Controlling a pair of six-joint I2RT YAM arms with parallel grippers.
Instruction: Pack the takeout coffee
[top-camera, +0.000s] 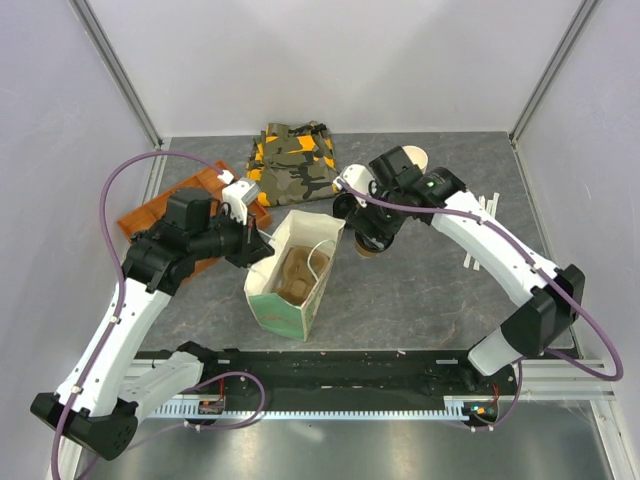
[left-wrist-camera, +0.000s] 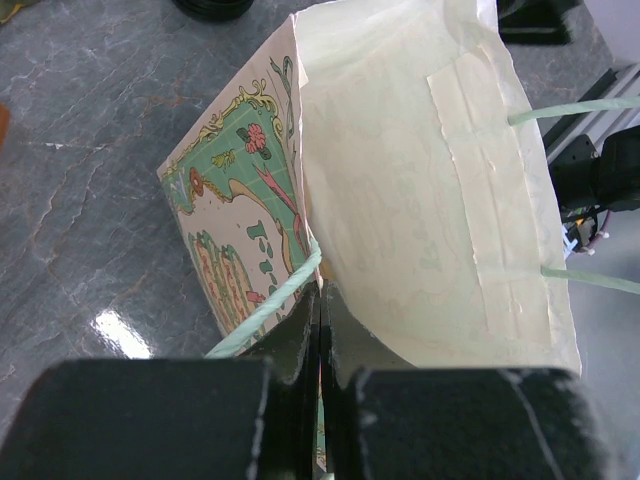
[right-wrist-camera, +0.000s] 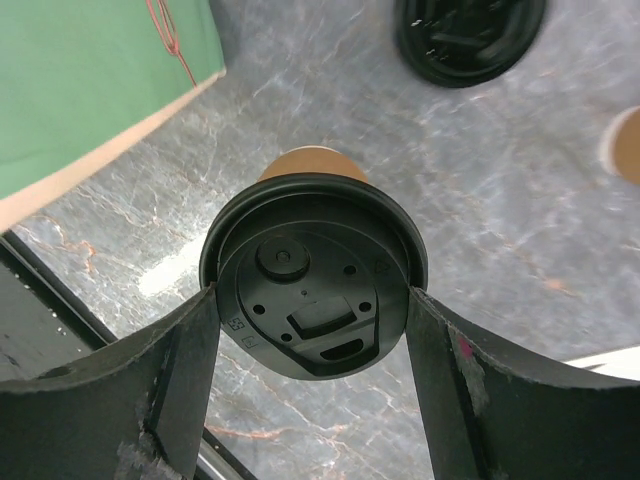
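Right wrist view: the takeout coffee (right-wrist-camera: 310, 270) is clamped by its black lid between the widely spread fingers of the right gripper (right-wrist-camera: 312, 298). Beyond the left finger the paper bag (right-wrist-camera: 100, 90) is seen, its rim pinched by the fully closed left gripper (left-wrist-camera: 320, 330). Farther ahead, a loose lid (right-wrist-camera: 470, 35) lies flat.
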